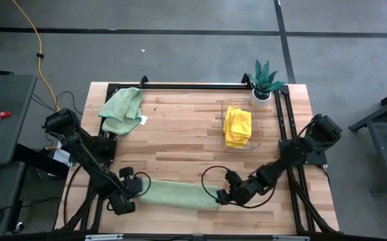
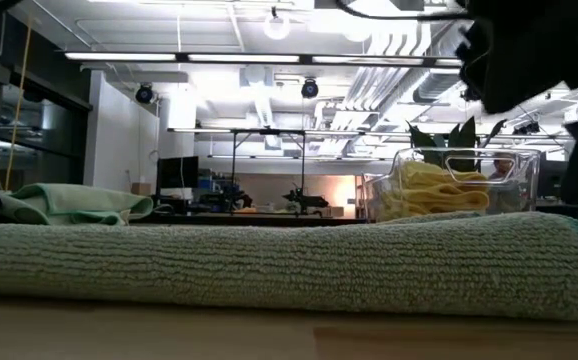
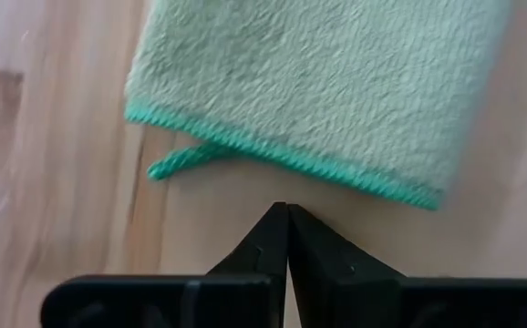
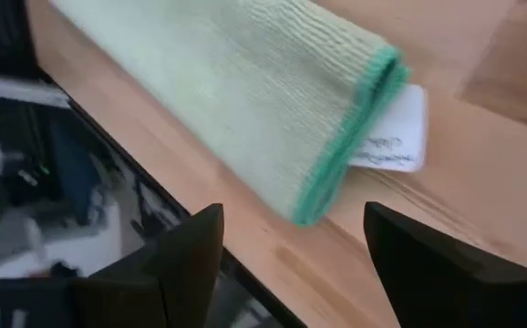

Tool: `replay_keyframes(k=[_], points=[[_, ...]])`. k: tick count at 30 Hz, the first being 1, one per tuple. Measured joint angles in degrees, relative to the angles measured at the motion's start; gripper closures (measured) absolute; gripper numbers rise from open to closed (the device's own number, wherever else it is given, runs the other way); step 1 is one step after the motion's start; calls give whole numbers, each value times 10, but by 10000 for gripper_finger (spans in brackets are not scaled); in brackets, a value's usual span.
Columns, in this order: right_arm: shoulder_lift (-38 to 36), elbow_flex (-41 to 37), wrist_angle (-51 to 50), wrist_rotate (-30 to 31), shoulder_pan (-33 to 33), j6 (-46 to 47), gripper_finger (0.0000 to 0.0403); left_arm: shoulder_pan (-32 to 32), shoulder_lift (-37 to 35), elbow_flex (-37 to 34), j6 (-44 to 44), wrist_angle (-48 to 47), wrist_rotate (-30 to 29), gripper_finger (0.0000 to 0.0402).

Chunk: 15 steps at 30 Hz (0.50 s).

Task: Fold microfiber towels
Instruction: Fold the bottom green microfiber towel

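Note:
A pale sage green microfiber towel lies folded into a long band near the table's front edge; it fills the foreground of the low view. My left gripper is shut just short of the band's left end, its tips pointing steeply down and apart from the stitched hem. My right gripper stands open at the band's right end, one finger on either side of it, touching nothing. A white label sticks out from under that end.
A second green towel lies crumpled at the far left. Yellow towels sit in a clear container at the far right, with a small potted plant behind it. The table's front edge is close under the band.

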Motion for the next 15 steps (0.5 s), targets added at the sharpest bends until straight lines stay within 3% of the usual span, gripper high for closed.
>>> replay_keyframes(k=[8,15], points=[[67,0,26,8,-1,88,146,9,4,0,-5,17,-5,401],[109,5,128,44,-4,113,147,-1,10,-3,-79,95,-38,401]])
